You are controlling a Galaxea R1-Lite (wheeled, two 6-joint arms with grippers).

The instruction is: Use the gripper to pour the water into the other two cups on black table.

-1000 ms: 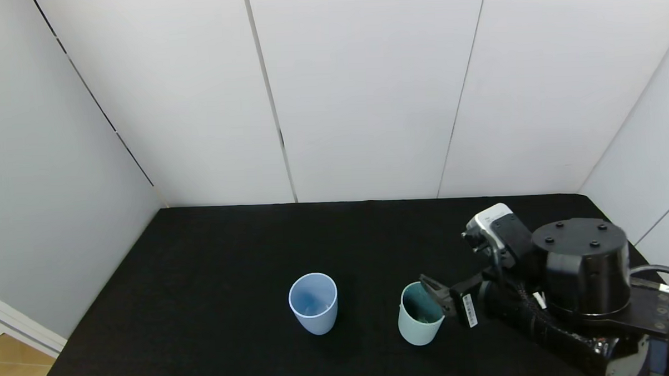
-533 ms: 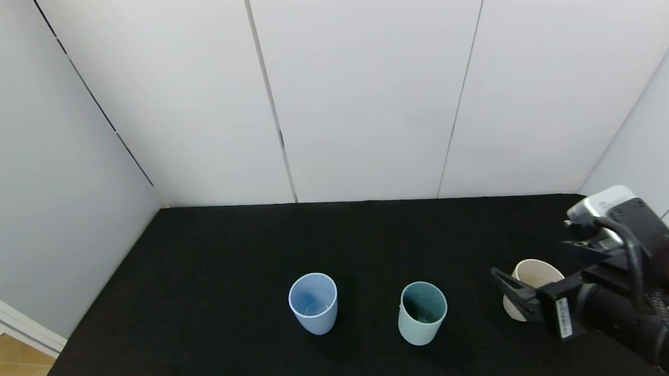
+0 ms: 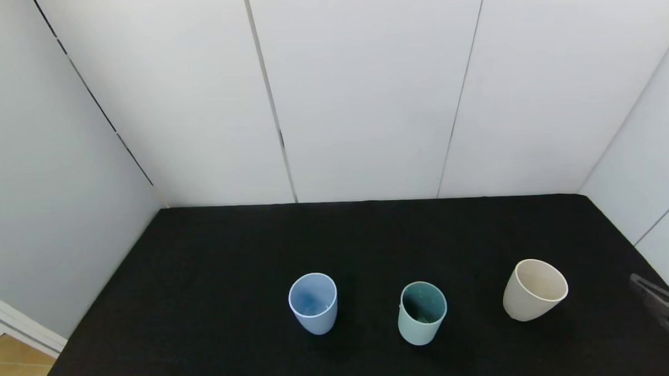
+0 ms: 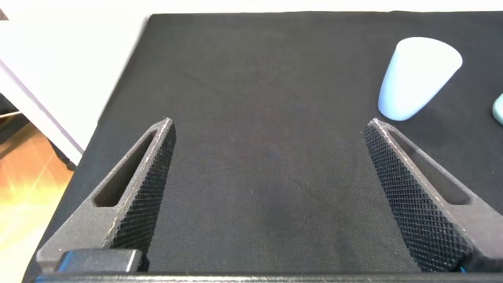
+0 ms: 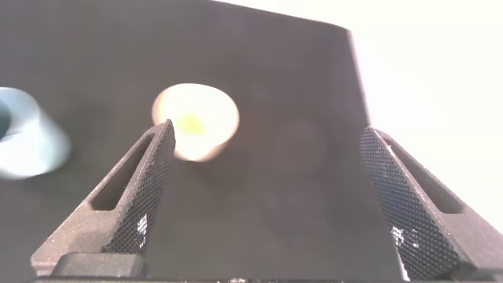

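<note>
Three cups stand in a row on the black table (image 3: 369, 237). The light blue cup (image 3: 313, 303) is on the left, the mint-green cup with a dark teal inside (image 3: 422, 312) in the middle, the cream-beige cup (image 3: 534, 289) on the right. My right gripper (image 5: 267, 137) is open and empty, pulled back to the table's right edge; one fingertip (image 3: 658, 304) shows in the head view. The cream-beige cup (image 5: 196, 119) and the mint-green cup (image 5: 27, 141) show ahead of it. My left gripper (image 4: 269, 130) is open and empty over the table's left part, the light blue cup (image 4: 416, 77) off to its side. No water is visible.
White wall panels (image 3: 364, 92) enclose the table at the back and both sides. The table's left edge drops to a wooden floor (image 3: 7, 372).
My right arm has drawn back from the mint-green cup to the right edge, nearly out of the head view, uncovering the cream-beige cup. The cups have not moved.
</note>
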